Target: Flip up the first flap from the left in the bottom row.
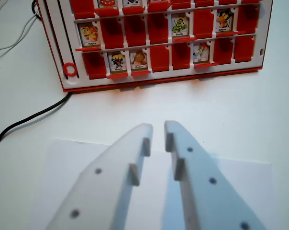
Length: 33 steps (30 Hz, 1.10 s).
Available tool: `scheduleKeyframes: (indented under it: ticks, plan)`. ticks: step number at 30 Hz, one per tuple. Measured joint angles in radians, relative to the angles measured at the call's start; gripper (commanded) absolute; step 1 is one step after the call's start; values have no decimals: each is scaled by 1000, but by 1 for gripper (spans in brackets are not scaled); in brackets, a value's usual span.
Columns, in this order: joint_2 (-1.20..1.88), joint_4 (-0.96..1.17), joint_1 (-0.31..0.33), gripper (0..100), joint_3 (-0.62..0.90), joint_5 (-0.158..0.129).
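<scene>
A red and white flap board (159,79) lies at the top of the wrist view, on a white table. Its bottom row starts at the wrist view's left with a flap (94,64) lying flat and showing only red. The two flaps to its right stand up with picture cards (118,61), and another card (201,51) stands further right. My gripper (158,128) hangs well short of the board's near edge. Its two white fingers (135,158) are a narrow gap apart, open, with nothing between them.
A black cable (29,117) runs from the board's left corner toward the left edge. Thin white cables (10,28) lie at the top left. A white paper sheet (240,177) lies on the table under the gripper. A red ring (70,70) marks the board's left border.
</scene>
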Motion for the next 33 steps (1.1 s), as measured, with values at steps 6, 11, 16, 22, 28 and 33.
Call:
scheduleKeyframes:
  ticks: [6, 11, 16, 22, 28, 33]
  plan:
    - [0, 43, 31, 3, -38, 2]
    - [0, 43, 40, 3, -40, 2]
    - [0, 43, 38, 3, -40, 2]
    - [0, 43, 38, 3, -40, 2]
    - [0, 44, 38, 3, -40, 2]
    - [0, 49, 38, 3, -40, 2]
